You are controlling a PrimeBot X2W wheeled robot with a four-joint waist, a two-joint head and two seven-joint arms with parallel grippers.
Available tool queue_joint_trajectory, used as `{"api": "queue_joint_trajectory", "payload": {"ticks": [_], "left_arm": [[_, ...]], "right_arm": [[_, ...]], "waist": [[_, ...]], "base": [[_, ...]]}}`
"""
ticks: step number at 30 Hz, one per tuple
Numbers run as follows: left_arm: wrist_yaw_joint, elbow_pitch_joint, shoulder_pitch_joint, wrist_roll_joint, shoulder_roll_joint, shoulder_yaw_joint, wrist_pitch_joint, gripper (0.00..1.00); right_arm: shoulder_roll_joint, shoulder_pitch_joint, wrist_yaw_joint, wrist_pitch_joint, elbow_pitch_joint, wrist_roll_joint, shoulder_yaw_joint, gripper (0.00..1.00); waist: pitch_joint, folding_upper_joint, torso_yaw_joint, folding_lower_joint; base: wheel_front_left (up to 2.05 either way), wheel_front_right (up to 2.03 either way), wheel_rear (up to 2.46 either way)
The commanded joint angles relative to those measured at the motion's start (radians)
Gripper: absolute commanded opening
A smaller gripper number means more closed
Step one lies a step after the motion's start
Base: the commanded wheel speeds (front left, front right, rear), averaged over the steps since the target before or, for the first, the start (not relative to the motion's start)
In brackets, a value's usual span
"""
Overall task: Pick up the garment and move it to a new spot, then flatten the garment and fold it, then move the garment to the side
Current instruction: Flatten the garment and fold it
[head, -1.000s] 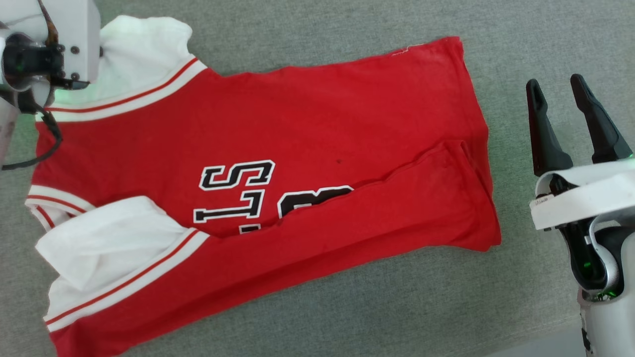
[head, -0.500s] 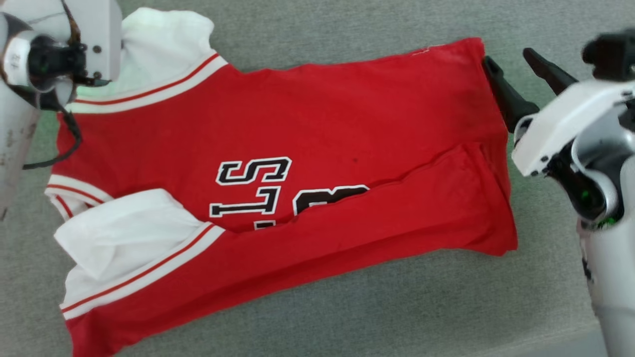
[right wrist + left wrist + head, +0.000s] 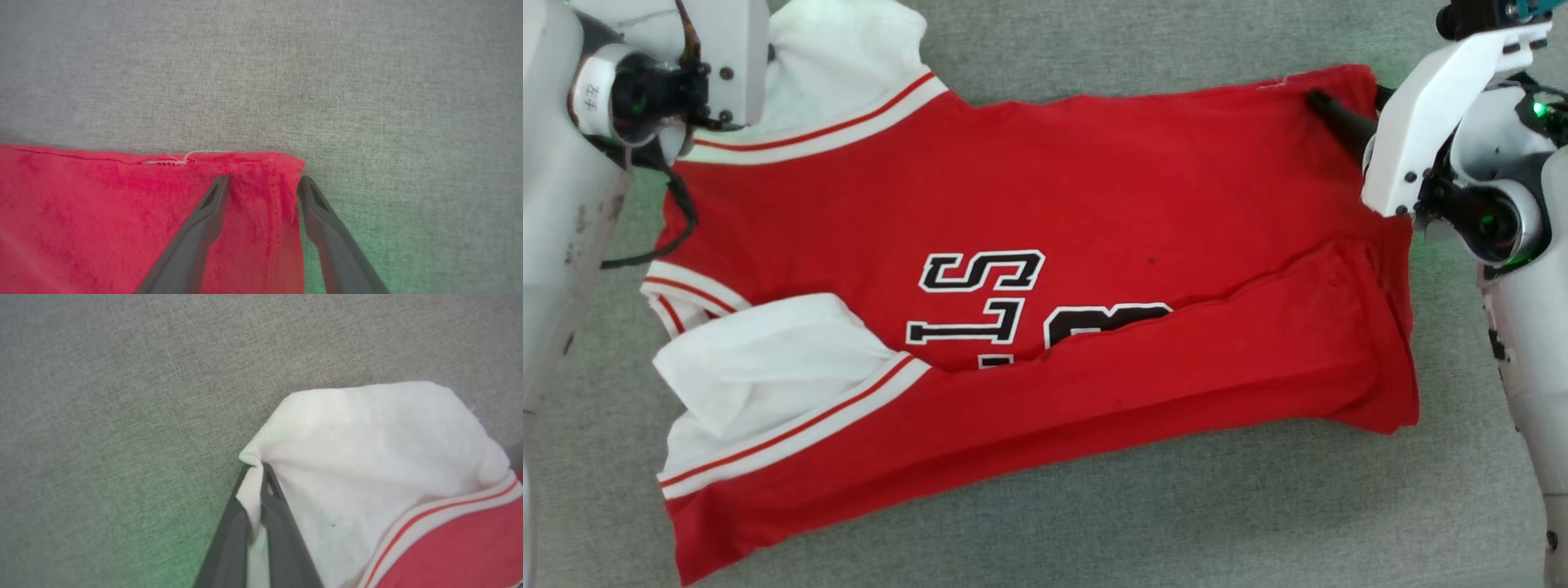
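Left jaws tight on garment [image 3: 1094,204] sleeve [image 3: 367,457] (right jaws wide astride hem [image 3: 245,157])

- Head view looks steeply down from above on the whole shirt [image 3: 1045,204] lying on the grey surface [image 3: 1176,506].
- Left wrist view sits close, looking along its fingers [image 3: 229,539] at the white sleeve [image 3: 367,457], which is the head view's upper-left corner.
- Right wrist view, equally close, faces the red hem corner [image 3: 261,183] at the head view's upper right.
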Motion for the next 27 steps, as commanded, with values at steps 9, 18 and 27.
{"api": "queue_joint_trajectory", "payload": {"ticks": [9,18,27], "left_arm": [[-0.030,0.023,0.004,-0.025,-0.003,0.024,-0.068,0.00],[-0.027,-0.097,0.063,-0.044,0.055,0.034,-0.068,0.00],[0.088,-0.471,0.287,-0.077,0.205,0.048,-0.045,0.00]], "right_arm": [[-0.048,-0.018,-0.002,-0.027,0.039,0.039,0.066,0.00],[-0.156,0.091,-0.002,-0.080,-0.083,0.092,0.110,0.00],[-0.263,0.288,-0.002,-0.057,-0.261,0.155,0.106,0.00]], "waist": [[-0.038,-0.0001,0.036,0.0000],[-0.127,-0.0001,0.067,0.0000],[-0.215,-0.0001,0.099,0.0000]], "base": [[0.00,0.00,0.00],[0.00,0.00,0.00],[0.00,0.00,0.00]]}}
